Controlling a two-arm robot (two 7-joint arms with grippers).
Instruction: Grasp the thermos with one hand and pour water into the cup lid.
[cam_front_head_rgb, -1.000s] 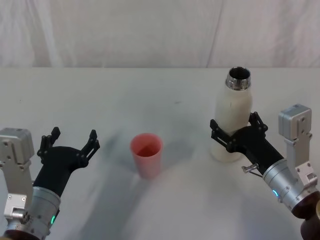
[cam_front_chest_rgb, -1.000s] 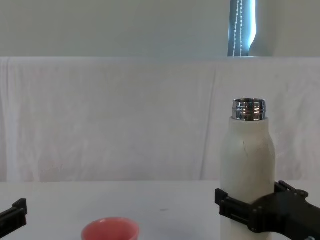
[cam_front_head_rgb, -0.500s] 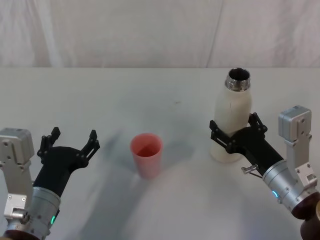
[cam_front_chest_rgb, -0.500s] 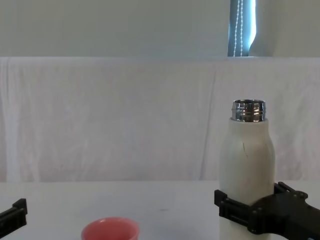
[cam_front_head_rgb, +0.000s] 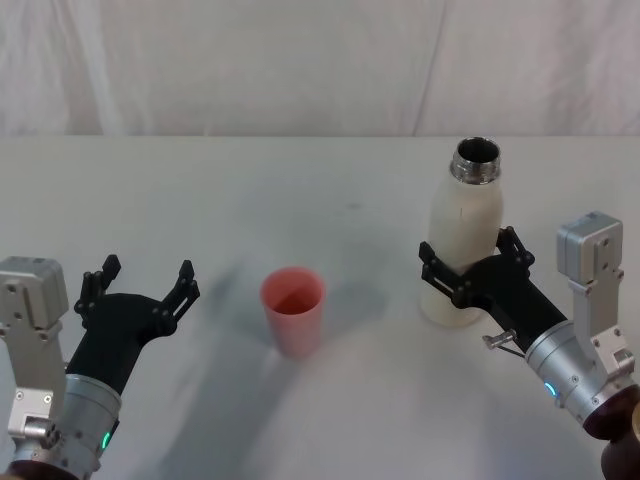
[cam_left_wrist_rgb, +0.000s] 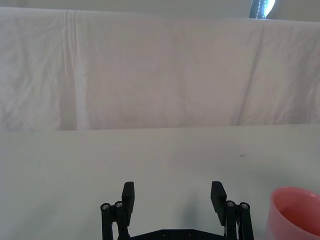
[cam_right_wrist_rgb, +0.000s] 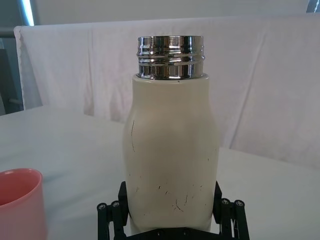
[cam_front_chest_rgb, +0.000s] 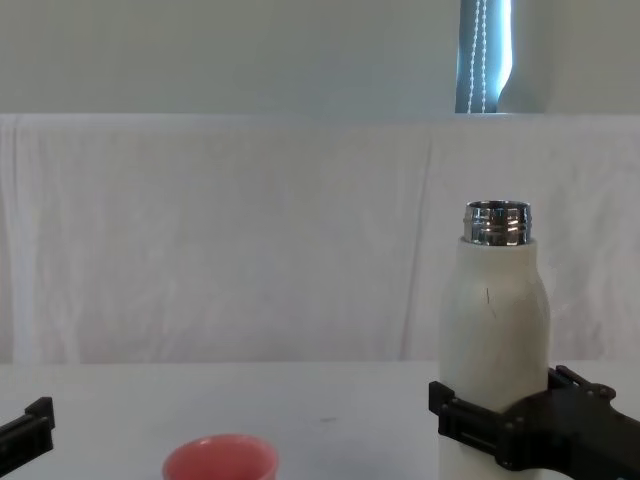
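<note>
The cream-white thermos (cam_front_head_rgb: 463, 245) stands upright at the right of the table, its steel neck open at the top. My right gripper (cam_front_head_rgb: 470, 258) is shut on the thermos's lower body, one black finger on each side (cam_right_wrist_rgb: 170, 207) (cam_front_chest_rgb: 500, 420). The thermos (cam_right_wrist_rgb: 170, 160) (cam_front_chest_rgb: 495, 330) looks slightly raised. The pink cup lid (cam_front_head_rgb: 293, 310) (cam_front_chest_rgb: 220, 462) stands upright in the middle of the table, left of the thermos (cam_right_wrist_rgb: 20, 202) (cam_left_wrist_rgb: 295, 212). My left gripper (cam_front_head_rgb: 140, 285) rests open at the near left, nothing between its fingers (cam_left_wrist_rgb: 173, 200).
A white cloth (cam_front_head_rgb: 320, 60) hangs as a backdrop behind the white table (cam_front_head_rgb: 250, 190). The table's far edge runs along the cloth.
The thermos has not moved in my right gripper's hold. The cup lid and the left gripper have not moved.
</note>
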